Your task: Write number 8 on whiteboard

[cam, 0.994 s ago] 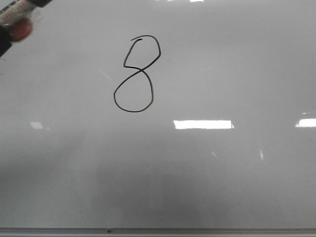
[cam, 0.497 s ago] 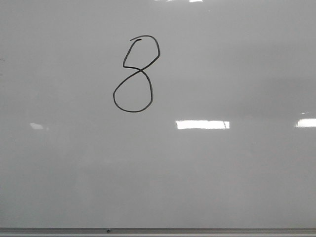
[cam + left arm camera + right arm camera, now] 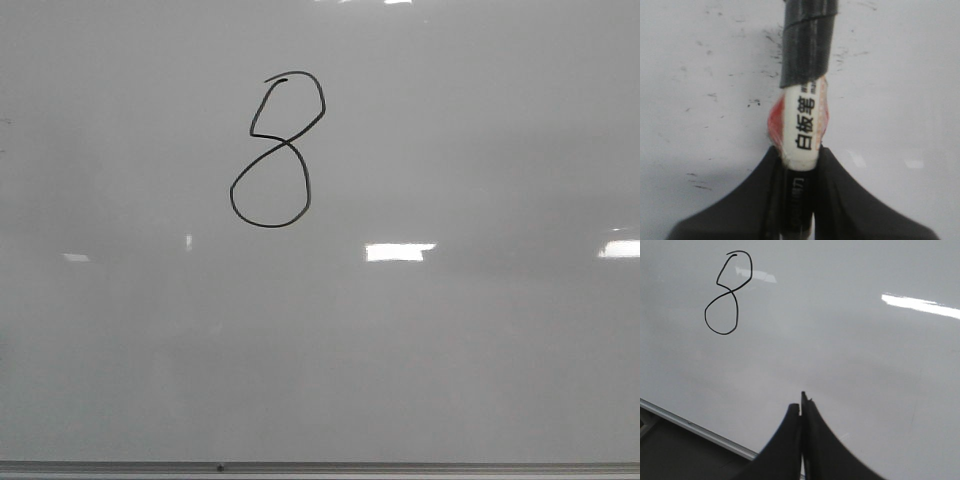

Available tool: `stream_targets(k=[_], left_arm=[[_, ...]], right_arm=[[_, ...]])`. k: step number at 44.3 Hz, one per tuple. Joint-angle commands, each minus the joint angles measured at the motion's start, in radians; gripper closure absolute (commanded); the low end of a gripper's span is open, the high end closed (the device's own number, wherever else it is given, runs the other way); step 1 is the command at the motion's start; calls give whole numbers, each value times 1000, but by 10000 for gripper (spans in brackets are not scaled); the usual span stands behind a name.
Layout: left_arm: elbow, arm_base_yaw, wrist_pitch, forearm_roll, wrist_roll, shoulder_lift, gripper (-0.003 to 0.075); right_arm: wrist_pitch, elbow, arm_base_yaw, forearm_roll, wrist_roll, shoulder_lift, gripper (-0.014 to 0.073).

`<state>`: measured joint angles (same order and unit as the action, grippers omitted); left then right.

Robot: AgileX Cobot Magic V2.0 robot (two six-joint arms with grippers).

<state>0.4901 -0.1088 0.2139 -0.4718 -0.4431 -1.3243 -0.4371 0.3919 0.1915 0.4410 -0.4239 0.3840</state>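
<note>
The left claw [image 3: 799, 155] grips a white whiteboard marker wrapped in black tape [image 3: 802, 125]. The right claw [image 3: 801, 412] is pressed closed, empty — the thin black hand-drawn figure 8 [image 3: 726, 292] sits well beyond its tips on the glossy pale grey whiteboard [image 3: 850, 365].

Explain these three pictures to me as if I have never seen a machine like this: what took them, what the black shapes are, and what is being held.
This is a robot with two arms, each ending in a gripper, a two-fingered clamp. One picture comes from a camera facing forward over a whiteboard; it shows a hand-drawn black number 8 and bright light reflections, but no arms. The other two come from cameras mounted on the wrists, so the black shapes at the bottom are the grippers themselves. The left gripper is clamped on a whiteboard marker, a white barrel with printed characters and dark tape wrapped further up. The right gripper is shut with nothing in it, and its camera sees the same 8 and the board's metal edge strip.
</note>
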Motion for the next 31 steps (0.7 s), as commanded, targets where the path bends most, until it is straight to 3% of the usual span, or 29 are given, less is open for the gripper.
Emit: stream_targets(k=[1,17,31], left_arm=[[59,-32,114,-6,10,-44,739],[110,-42,159,-6,61,-127,736],[110,-42,164,0,61,-167,682]], right_arm=[[89,27,-8,17,2,2,661],[92,27,-8,17,2,2,661],[93,27,-8,17,2,2,661]])
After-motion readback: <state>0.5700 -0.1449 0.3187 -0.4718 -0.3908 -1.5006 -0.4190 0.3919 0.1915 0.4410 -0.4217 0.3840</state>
